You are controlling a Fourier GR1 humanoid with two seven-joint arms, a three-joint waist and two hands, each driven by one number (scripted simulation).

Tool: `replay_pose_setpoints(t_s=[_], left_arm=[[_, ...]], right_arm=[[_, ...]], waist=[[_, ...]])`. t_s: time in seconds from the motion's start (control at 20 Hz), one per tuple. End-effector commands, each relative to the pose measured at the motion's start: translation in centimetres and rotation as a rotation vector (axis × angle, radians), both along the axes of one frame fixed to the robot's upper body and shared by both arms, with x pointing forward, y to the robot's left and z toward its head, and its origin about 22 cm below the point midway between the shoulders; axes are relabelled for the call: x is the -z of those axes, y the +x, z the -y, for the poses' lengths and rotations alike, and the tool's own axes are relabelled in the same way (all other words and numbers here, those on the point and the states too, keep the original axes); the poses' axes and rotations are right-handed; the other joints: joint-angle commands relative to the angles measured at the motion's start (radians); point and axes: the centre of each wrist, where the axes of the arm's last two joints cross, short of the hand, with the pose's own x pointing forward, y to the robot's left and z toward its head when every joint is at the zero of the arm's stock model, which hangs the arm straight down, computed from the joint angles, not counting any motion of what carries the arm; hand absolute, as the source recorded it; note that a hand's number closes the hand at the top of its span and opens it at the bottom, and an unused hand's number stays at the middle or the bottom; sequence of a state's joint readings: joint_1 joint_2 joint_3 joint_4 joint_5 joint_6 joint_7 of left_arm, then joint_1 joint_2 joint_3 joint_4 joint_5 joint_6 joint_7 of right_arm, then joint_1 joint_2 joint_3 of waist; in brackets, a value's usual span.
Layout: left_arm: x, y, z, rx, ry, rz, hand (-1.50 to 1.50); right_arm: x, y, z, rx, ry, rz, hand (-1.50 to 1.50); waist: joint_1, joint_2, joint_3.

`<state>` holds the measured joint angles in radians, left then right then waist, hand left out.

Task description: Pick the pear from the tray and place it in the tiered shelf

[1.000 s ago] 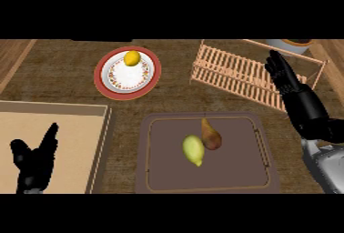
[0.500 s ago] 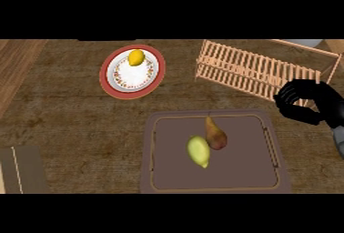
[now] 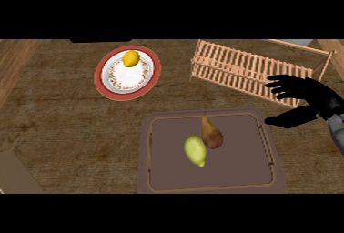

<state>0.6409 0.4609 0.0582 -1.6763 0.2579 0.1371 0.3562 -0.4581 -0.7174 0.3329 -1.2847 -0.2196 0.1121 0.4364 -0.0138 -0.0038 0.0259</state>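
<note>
A brown pear [image 3: 211, 134] lies near the middle of the dark tray [image 3: 158, 175], touching a yellow-green lemon-shaped fruit [image 3: 194, 151] on its left. The wooden tiered shelf [image 3: 242, 68] stands beyond the tray at the upper right. My right hand [image 3: 306, 96] hovers at the right edge, over the tray's far right corner and the shelf's front; its fingers are spread towards the left and the thumb points at the tray, with nothing held. The pear is well to its left. My left hand does not show.
A red-rimmed plate [image 3: 107, 85] with a yellow fruit [image 3: 131, 58] sits at the upper left. A pale board corner [image 3: 15, 175] shows at the lower left. A wooden edge [image 3: 13, 59] runs along the far left.
The tray and plate sit in about the same place, but much less of the pale board shows at the left. My right hand came down from above the shelf towards the tray's right corner. The left hand left the view.
</note>
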Motion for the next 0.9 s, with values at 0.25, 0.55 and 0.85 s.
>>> replay_pose_setpoints(t_s=[0.25, 0.55, 0.85], left_arm=[[-2.9, 8.0, 5.3, 0.207, -0.157, 0.322, 0.0], [-3.1, 8.1, 5.6, 0.213, -0.167, 0.326, 0.0], [-3.6, 8.5, 6.2, 0.229, -0.169, 0.316, 0.0]], right_arm=[[-4.4, 2.6, -5.3, -0.211, -0.044, -0.199, -1.5], [-4.8, 3.9, -9.3, -0.192, -0.178, -0.313, -1.5], [-5.0, 4.8, -13.8, -0.154, -0.316, -0.345, -1.5]], waist=[[-0.023, 0.006, -0.039], [-0.006, 0.005, -0.04], [0.0, 0.011, -0.038]])
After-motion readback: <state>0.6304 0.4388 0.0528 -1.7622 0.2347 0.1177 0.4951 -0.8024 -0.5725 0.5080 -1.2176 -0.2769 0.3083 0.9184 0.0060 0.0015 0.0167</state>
